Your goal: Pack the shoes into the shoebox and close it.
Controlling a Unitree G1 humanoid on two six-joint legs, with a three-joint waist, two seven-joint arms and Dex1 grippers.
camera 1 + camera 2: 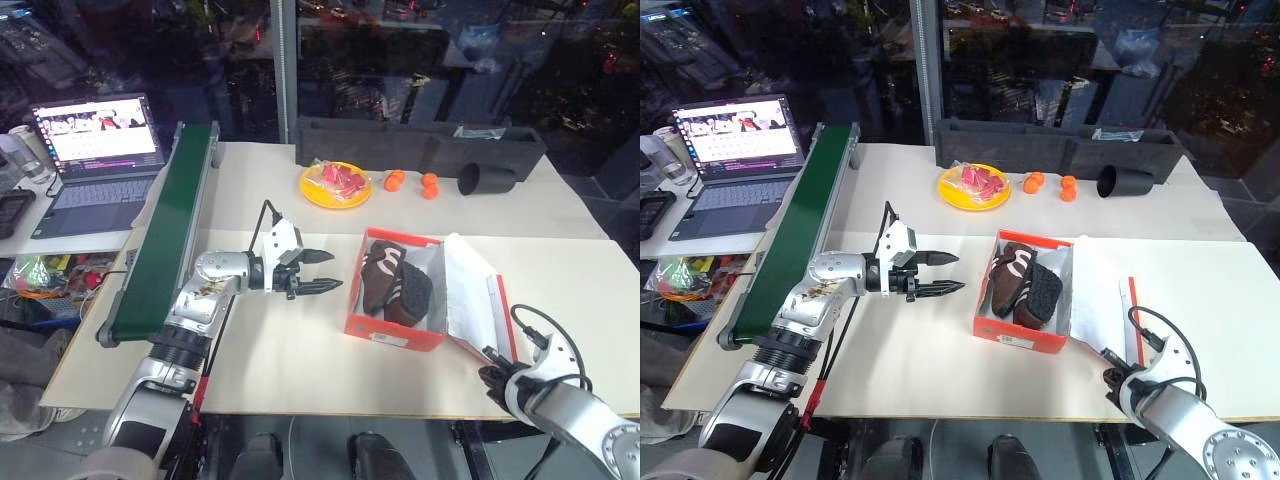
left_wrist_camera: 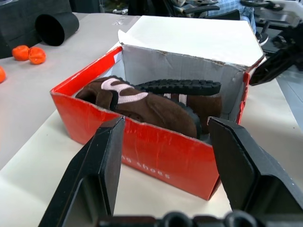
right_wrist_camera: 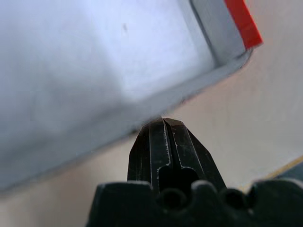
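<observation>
Dark glass is backing a pale table, with a laptop glowing off to the left beside a long green conveyor. Along the far edge a dark grey tray is sitting, and in front of it a yellow plate of red pieces, a few small oranges and a black cup lying on its side, all well apart from the work area. The shoebox is standing open near the table's middle, with both shoes lying inside it, one turned sole-up. Its lid is lying flung back to the right, white side up. The left gripper is hovering just left of the box, pointing at its red wall, jaws standing apart and empty. The right gripper is sitting low at the near right, by the lid's outer edge, its fingers pressed together on nothing. Nothing is lying between either gripper and the box.
</observation>
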